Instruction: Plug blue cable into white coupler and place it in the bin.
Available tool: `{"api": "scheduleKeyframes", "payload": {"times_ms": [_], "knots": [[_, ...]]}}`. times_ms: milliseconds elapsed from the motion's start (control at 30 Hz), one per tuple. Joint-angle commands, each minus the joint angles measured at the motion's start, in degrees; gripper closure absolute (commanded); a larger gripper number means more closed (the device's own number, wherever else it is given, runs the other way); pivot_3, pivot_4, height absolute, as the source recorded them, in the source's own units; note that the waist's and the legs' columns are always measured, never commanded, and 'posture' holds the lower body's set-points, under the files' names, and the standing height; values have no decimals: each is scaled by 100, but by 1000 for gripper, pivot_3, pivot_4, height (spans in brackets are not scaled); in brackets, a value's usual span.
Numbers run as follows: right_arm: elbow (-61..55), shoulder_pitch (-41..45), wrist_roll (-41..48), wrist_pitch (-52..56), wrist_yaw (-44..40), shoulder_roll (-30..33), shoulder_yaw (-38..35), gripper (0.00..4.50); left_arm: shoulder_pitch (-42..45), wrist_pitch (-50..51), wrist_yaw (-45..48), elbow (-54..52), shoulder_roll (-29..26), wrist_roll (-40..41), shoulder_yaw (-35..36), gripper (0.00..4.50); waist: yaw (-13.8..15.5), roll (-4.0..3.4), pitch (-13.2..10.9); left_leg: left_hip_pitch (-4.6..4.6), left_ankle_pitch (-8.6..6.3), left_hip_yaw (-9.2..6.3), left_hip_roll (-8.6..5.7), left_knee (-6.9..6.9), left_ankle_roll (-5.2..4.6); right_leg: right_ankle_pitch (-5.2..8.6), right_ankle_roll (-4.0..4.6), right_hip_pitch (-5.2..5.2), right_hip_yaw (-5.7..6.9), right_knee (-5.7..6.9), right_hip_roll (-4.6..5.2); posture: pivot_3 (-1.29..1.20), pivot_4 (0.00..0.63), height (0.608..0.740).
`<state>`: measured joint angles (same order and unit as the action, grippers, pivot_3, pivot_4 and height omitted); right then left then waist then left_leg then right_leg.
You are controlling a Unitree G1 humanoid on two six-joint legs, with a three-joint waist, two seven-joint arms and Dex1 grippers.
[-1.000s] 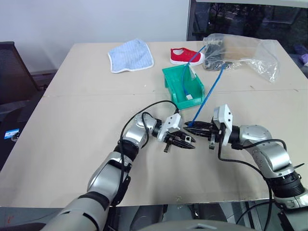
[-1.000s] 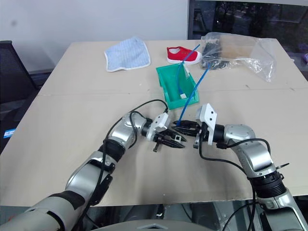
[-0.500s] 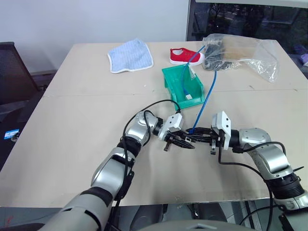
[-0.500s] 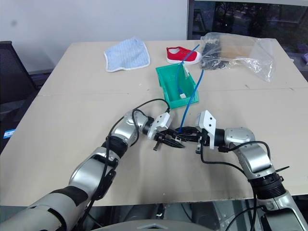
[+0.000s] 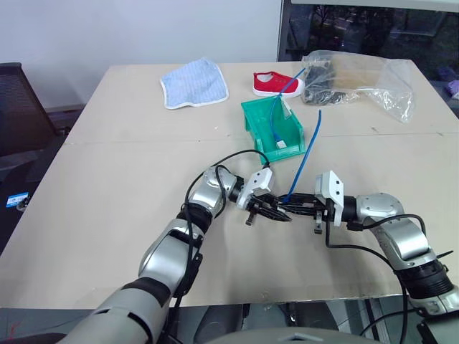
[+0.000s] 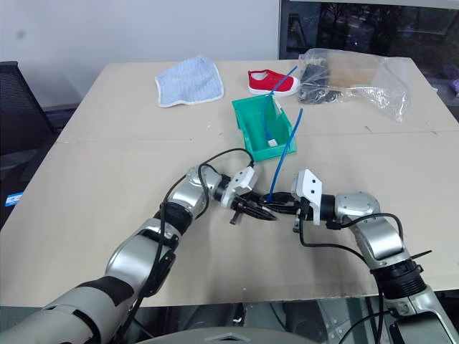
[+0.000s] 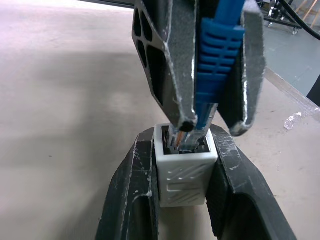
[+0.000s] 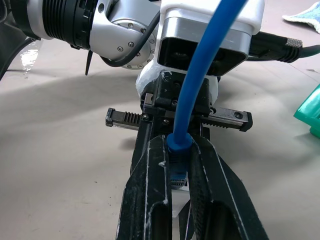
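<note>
Bin [image 5: 259, 119], teal, sits on the tan table [image 5: 107, 186] at twelve o'clock from both grippers. Blue cable [image 5: 310, 147] sticks up from the right gripper [image 5: 292, 208], clamped on its plug. Facing it from nine o'clock, the left gripper [image 5: 280, 213] pinches the white coupler [image 7: 183, 171], plug tip inside its socket.
</note>
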<state>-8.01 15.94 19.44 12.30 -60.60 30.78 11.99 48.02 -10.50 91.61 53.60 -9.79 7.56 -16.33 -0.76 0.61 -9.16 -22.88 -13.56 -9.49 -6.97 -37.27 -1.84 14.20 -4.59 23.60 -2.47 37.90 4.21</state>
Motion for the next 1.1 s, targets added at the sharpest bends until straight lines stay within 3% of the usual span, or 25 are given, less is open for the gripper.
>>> {"api": "scheduleKeyframes", "payload": {"times_ms": [33, 233, 367, 500, 1033, 1100], "knots": [[37, -107, -135, 59, -131, 86, 176, 4500, 170, 16, 16, -119, 68, 127, 211, 3877, 0, 0, 0, 0, 0, 0, 0, 0, 0, 0, 0, 0, 0, 0, 0, 0, 150, 740], [483, -85, -241, 160, -103, 28, 274, 4500, 131, 23, 27, -194, 97, 141, 227, 3877, 0, 0, 1, 2, 0, 0, 0, -1, 0, 0, 0, -1, 0, 1, 0, 0, 150, 740], [1066, -90, -874, 215, -111, 252, 741, 4500, 164, 152, 29, -343, 195, 264, 306, 3877, -8, 0, 14, 13, 0, 3, 0, -1, 0, 0, 0, -5, -3, 7, -1, 0, 150, 740], [1092, -86, -531, 967, -177, 261, 746, 4500, 233, 319, 18, -561, 270, 404, 383, 3877, -9, 2, 41, 18, -9, -1, 0, -1, -15, 0, 0, -7, -1, 7, -3, 0, 150, 740], [933, 126, 164, 2002, -435, 200, 714, 4500, 331, 660, -128, -1011, 607, 743, 775, 3877, 41, 4, 45, 6, -6, -3, -4, -1, -9, 0, 0, -6, 2, -1, 6, 0, 150, 740], [935, 157, 139, 1721, -372, 144, 584, 4500, 323, 679, -131, -1016, 607, 719, 780, 3877, 42, 4, 45, 4, -1, -3, -6, -2, -1, 0, 0, -6, 2, -2, 8, 0, 150, 740]]}}
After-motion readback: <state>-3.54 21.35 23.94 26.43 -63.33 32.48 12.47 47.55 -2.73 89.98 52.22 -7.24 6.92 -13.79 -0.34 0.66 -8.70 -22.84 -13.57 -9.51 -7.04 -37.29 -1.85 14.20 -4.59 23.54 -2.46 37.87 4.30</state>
